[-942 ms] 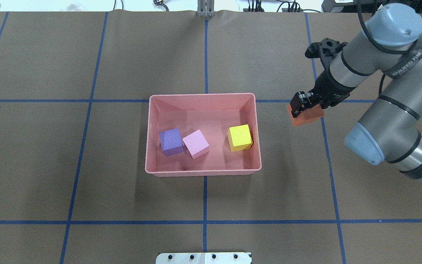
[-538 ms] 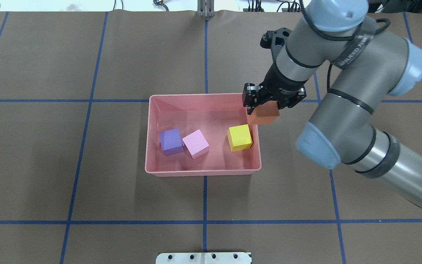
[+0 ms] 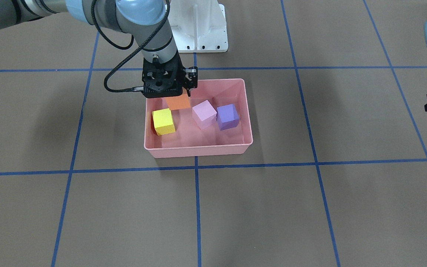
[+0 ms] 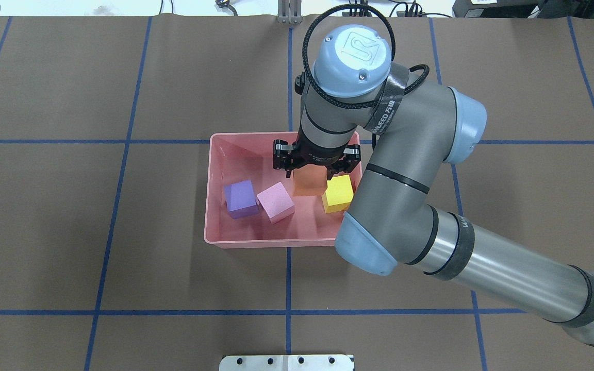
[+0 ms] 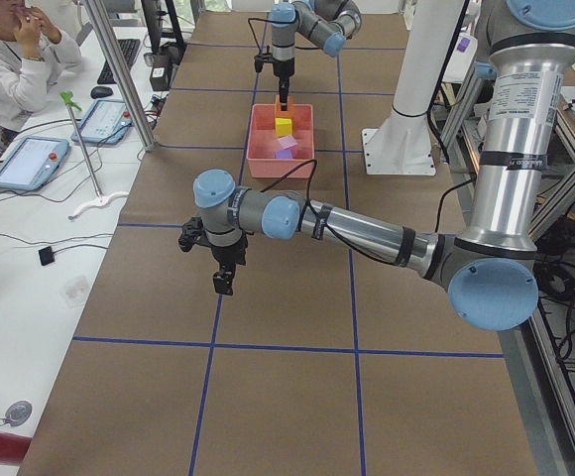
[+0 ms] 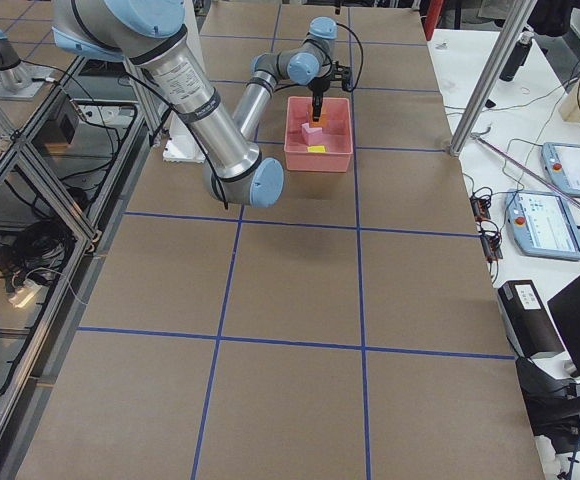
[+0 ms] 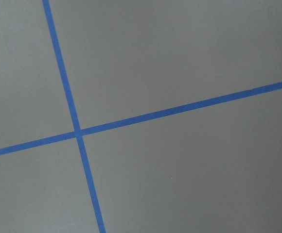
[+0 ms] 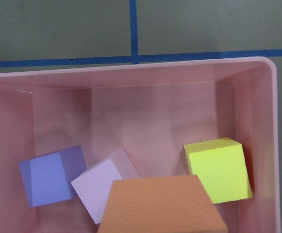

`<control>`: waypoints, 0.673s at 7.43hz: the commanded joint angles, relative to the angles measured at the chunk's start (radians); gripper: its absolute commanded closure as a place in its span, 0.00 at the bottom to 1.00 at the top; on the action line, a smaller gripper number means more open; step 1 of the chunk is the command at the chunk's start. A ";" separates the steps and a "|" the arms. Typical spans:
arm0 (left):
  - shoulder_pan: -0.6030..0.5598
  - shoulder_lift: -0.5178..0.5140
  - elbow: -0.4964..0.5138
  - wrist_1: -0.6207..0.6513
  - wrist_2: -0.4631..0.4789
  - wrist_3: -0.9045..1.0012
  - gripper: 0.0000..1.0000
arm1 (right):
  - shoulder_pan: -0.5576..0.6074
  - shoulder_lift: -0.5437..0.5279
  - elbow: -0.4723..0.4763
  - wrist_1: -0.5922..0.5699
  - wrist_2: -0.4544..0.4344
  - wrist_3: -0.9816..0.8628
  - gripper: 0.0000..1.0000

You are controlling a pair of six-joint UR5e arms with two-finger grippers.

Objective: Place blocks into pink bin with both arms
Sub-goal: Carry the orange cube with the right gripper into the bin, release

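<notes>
Your right gripper (image 4: 312, 167) is releasing the orange block (image 4: 309, 184) over the pink bin (image 4: 256, 243), between the yellow block (image 4: 339, 195) and the pale pink block (image 4: 275, 202). Your left gripper (image 5: 224, 278) hangs well apart from the bin, and its fingers are open.

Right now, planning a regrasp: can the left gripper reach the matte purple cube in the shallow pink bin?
Probably yes: the purple cube lies uncovered; the right gripper, releasing the orange cube, hangs over the bin's other half.
</notes>
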 commanded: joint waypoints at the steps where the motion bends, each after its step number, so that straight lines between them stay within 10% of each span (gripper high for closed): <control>1: 0.001 0.000 0.003 0.000 -0.001 -0.001 0.00 | -0.001 0.003 -0.005 0.002 -0.018 -0.009 0.01; 5: -0.004 0.041 0.031 -0.012 0.004 0.008 0.00 | 0.243 -0.102 0.001 -0.007 0.164 -0.287 0.00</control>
